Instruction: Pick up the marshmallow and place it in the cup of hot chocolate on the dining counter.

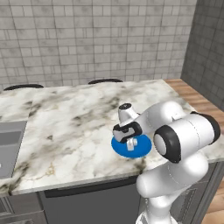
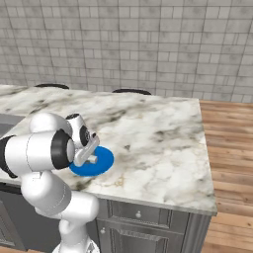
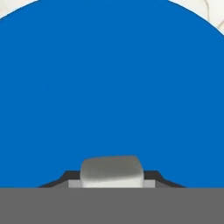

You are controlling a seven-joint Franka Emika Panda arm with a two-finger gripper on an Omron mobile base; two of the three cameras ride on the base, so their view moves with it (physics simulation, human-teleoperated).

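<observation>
The marshmallow (image 3: 112,170), a small white block, sits between my two dark fingertips (image 3: 65,178) low in the hand view, directly over the round blue plate (image 3: 112,87). My gripper (image 1: 132,143) points straight down onto that plate (image 1: 142,151) near the front edge of the marble dining counter (image 1: 74,127), and it is shut on the marshmallow. From the right side, the gripper (image 2: 92,159) stands on the plate (image 2: 105,161), and the marshmallow shows at the fingertips. The cup of hot chocolate is out of view.
Two black stool backs (image 1: 24,86) (image 1: 105,81) show behind the counter's far edge. A grey sink (image 1: 8,144) lies at the left. The counter (image 2: 158,143) ends on the right above a wooden floor (image 2: 230,148). A tiled wall stands behind.
</observation>
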